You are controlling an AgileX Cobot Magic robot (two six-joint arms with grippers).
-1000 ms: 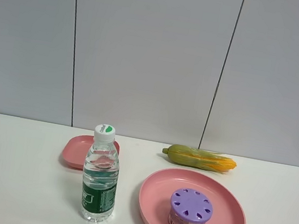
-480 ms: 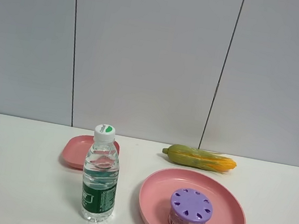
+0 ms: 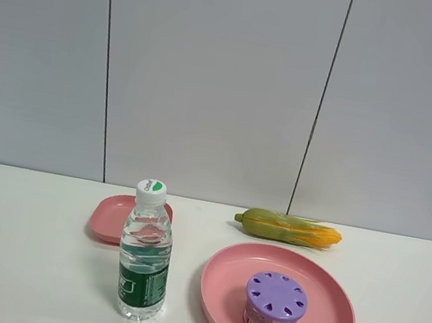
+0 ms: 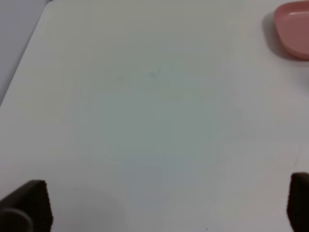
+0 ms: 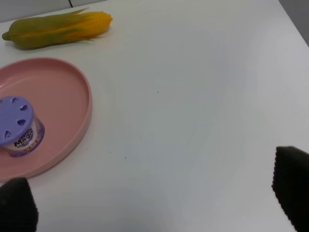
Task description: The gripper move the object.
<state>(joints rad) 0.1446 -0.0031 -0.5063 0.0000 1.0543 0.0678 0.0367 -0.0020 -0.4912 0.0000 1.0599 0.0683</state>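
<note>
purple-lidded can (image 3: pixel 275 307) stands upright inside big pink plate (image 3: pixel 342 303), right near side of table (image 3: pixel 19 245); bottle (image 3: pixel 144 257) well apart on left. right gripper (image 5: pixel 154 203) nearby, jaws spread wide, nothing held; left gripper (image 4: pixel 159 205) likewise wide, over bare table. can judged light, rigid, label perhaps slick; best clasped across straight sides below domed lid.

White table (image 3: pixel 9 259) carries four things directly. Large pink plate (image 5: pixel 72 140) beside right gripper (image 5: pixel 154 205), off its one fingertip; corn cob (image 5: pixel 58 30) beyond plate, well apart from that gripper. Small pink dish (image 4: pixel 294 29) far ahead of left gripper (image 4: pixel 159 205), to one side. Water bottle (image 3: pixel 144 253) upright near dish, unseen from either wrist.
</note>
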